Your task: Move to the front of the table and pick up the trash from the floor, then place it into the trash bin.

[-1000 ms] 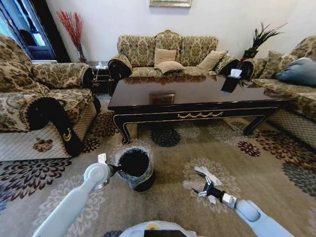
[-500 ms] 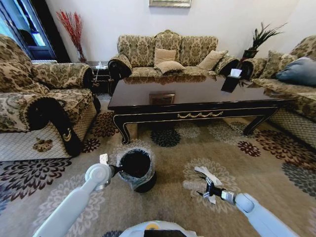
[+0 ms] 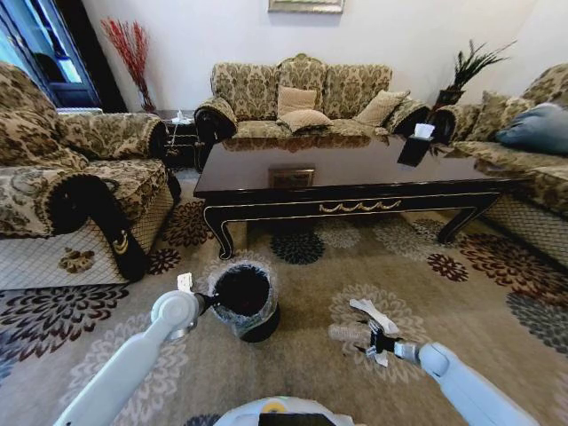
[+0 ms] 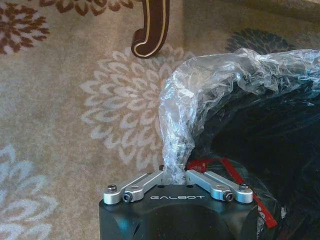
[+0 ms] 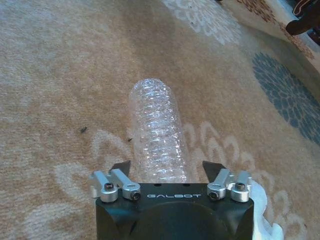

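While the robot stands before the large low coffee table of glossy dark wood with gold scroll trim [image 3: 355, 182], the head view shows the small round black trash bin with its translucent plastic liner [image 3: 243, 302] on the patterned carpet [image 3: 302, 355] just in front of the base, and the left gripper [image 3: 206, 303] reaching to the bin's near rim. To the right, the right gripper [image 3: 371, 340] is low over the floor at the end of a clear ribbed plastic bottle [image 3: 348, 333], with crumpled white paper scraps [image 3: 373, 314] lying just beyond it and beside it. In the left wrist view the left gripper [image 4: 175, 176] is pinched closed on the folded-over liner [image 4: 185, 125] at the rim, so it seems to be steadying the trash bin [image 4: 260, 140]. In the right wrist view the right gripper [image 5: 167, 170] is spread wide with the bottle [image 5: 156, 131] lying lengthwise between its fingers [image 5: 121, 167], not yet squeezed; whether the pads already touch the plastic is hard to tell from this angle. The risks, as I judge them: the round, thin-walled bottle could roll or squirt out as the fingers close near its end, and a pull on the liner could drag it off the rim or tip the light bin.
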You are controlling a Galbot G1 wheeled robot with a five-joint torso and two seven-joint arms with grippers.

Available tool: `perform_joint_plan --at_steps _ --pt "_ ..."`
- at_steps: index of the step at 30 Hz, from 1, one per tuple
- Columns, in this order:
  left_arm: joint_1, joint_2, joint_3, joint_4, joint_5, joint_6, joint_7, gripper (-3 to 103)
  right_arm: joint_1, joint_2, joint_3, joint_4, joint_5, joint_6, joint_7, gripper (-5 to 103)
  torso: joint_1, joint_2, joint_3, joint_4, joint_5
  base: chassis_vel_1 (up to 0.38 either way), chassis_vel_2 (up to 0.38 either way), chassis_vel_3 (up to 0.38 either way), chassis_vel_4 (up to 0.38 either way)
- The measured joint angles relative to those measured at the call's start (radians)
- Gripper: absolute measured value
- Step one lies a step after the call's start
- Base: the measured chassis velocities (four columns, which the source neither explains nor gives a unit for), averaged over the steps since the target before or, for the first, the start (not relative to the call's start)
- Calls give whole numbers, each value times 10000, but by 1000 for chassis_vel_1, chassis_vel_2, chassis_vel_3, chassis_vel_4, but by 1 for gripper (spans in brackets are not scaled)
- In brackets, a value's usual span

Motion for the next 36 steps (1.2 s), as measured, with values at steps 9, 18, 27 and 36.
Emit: perform_joint_plan --at_steps 9,18,27,36 --pt "-33 -78 62 -1 26 0 -3 0 -131 13 162 66 -6 62 6 51 0 0 0 -1 0 0 0 0 0" --pt "125 -139 67 -68 102 0 -10 0 -361 -13 295 277 9 77 12 25 0 0 0 -1 1 0 0 0 0" --pt "160 -173 140 -113 149 0 -12 0 -932 -294 796 1246 1069 79 5 17 0 0 -1 1 2 0 0 0 0" --pt "-141 -87 744 -197 241 0 -27 0 -2365 -579 2042 3685 3686 -191 486 17 0 0 -1 -5 1 0 0 0 0"
